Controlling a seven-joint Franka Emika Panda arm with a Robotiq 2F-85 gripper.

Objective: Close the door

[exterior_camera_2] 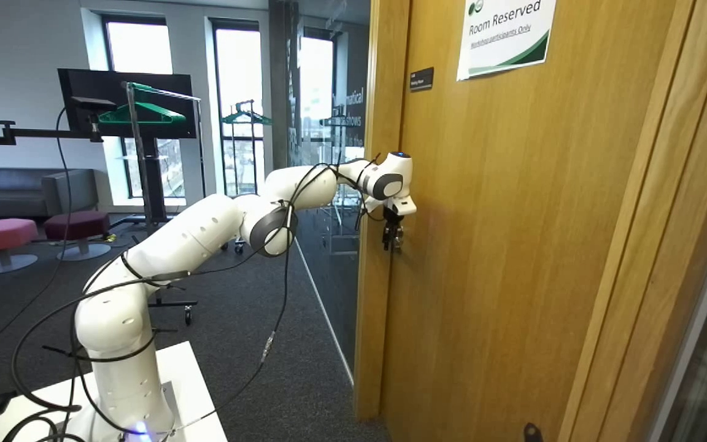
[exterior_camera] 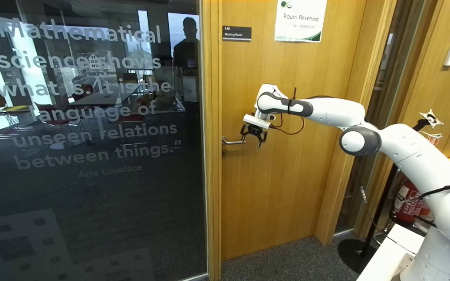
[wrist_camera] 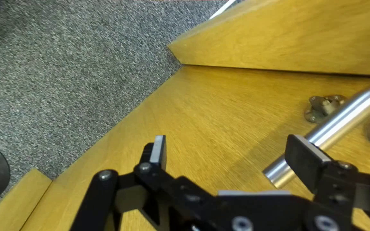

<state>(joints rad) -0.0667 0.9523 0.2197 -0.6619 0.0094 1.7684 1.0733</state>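
Grey carpet [exterior_camera: 279,263]; door [exterior_camera: 283,195] looks shut in an exterior view, can't confirm latched. Gripper [exterior_camera_2: 392,246] near it in an exterior view: overpush could jam. Wrist view: fingers [wrist_camera: 305,163] spread, holding nothing; one overlaps lever [wrist_camera: 344,120], retreat might snag, unlatch.

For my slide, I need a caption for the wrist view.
Open gripper near the handle of the door, above grey carpet.

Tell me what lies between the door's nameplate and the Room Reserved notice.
Only bare wood of the door separates the nameplate from the notice, as both exterior views show.
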